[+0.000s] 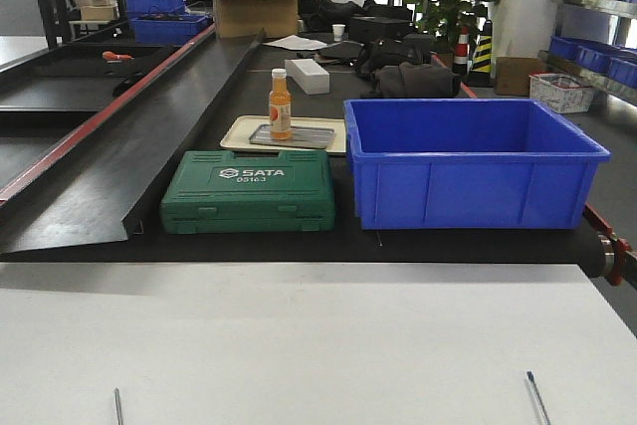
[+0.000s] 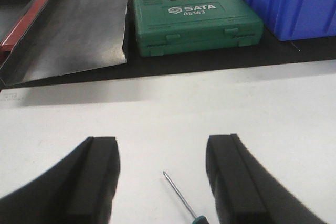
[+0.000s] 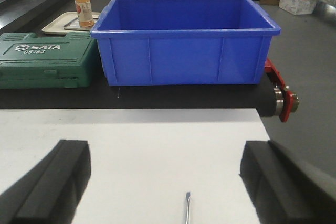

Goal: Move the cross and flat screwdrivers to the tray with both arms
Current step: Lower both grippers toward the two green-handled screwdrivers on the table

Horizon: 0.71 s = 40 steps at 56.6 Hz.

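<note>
Two screwdrivers lie on the white surface (image 1: 299,335) at its near edge, well apart, one under each arm. Only their thin steel shafts show clearly.

The left screwdriver (image 2: 178,195) lies lengthwise front to back. Its tip points away from the robot and leans slightly left, and a sliver of green handle sits at the bottom of the wrist view. The left gripper (image 2: 163,142) hovers over it, its fingers spread wide on either side of the shaft and holding nothing.

The right screwdriver (image 3: 186,208) also points its tip away, almost straight ahead. The right gripper (image 3: 168,150) hangs above it with its fingers wide apart and empty.

Beyond the white surface is a black belt (image 1: 299,246). On it sit a green SATA tool case (image 1: 249,191) and, just to its right, a blue plastic bin (image 1: 468,161). Behind the case, the grey metal tray (image 1: 314,134) rests on a beige tray (image 1: 234,131), with an orange bottle (image 1: 281,105) standing upright on it.
</note>
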### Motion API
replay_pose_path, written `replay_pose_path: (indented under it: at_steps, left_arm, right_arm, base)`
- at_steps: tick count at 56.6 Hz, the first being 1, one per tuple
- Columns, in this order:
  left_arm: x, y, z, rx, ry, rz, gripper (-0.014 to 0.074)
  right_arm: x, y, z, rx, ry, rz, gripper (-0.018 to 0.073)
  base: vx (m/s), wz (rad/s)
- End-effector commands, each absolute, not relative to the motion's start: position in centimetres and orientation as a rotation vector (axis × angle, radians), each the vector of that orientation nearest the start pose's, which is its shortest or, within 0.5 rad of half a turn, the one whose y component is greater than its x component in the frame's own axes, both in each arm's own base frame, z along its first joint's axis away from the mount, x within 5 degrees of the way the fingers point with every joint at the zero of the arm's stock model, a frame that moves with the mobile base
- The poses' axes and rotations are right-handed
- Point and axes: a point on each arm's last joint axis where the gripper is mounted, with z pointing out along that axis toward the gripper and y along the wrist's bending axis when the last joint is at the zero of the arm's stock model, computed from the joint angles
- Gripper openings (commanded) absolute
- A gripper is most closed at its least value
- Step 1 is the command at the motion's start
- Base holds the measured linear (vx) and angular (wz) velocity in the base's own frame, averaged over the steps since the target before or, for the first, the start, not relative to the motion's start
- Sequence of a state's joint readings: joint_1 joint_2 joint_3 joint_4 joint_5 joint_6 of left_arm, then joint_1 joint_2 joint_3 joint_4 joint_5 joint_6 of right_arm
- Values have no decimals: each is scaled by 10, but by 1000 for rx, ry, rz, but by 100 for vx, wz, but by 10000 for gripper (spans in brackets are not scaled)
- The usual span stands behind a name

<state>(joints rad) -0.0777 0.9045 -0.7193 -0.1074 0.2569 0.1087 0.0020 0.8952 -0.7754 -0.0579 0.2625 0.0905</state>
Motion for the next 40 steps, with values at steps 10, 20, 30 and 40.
replay_pose_path:
  at_steps: [10,20,30,40]
  left_arm:
    - [191,-18,349,88,1869,-87,503]
    - [190,-18,345,94,1917,-90,503]
    - [188,-19,341,101,1965,-93,503]
    - [187,-19,339,103,1986,-94,503]
  right_arm:
    - [258,-4,314,30,2343,-46,592]
    - [304,-5,265,2,2594,-63,572]
    - [332,-5,231,16,2707,-63,572]
    - [346,-7,202,7,2789,-76,572]
  base:
    - [0,0]
    - [0,0]
    - [0,0]
    - [0,0]
